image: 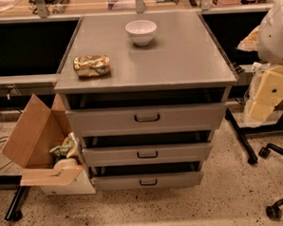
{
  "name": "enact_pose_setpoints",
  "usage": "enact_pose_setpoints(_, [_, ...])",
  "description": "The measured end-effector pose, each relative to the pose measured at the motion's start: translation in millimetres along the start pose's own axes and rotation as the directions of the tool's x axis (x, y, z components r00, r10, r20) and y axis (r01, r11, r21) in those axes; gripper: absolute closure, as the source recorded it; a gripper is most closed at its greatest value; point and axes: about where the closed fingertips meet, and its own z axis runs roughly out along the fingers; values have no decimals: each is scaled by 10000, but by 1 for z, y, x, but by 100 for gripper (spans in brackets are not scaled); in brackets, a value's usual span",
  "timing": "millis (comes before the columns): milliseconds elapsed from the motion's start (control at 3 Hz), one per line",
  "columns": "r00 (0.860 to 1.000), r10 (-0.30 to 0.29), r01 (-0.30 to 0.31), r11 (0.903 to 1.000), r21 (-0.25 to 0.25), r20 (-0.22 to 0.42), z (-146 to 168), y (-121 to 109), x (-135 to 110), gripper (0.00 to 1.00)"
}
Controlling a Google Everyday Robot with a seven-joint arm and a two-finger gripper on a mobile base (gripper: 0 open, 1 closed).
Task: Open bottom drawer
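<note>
Camera view: the bottom drawer (147,181), low in the centre of the frame, shows a dark gap above its slim, matte grey metal front and black loop handle (148,182). It looks partly out, and a fuller pull may remain. The pincer (266,96) hangs at the right edge, well apart from the drawer; I cannot tell whether it is wide or narrow. A glossy white bowl (141,31) sits on the table (176,51).
</note>
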Motion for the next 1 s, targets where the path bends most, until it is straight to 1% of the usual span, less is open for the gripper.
enact_pose_setpoints(333, [10000,0,0,10000,-2,1,0,0,0,0])
enact_pose_setpoints(667, [9997,-129,143,9978,-643,213,48,-5,6,0])
enact_pose_setpoints(1000, [9974,-425,512,9867,-1544,589,134,5,14,0])
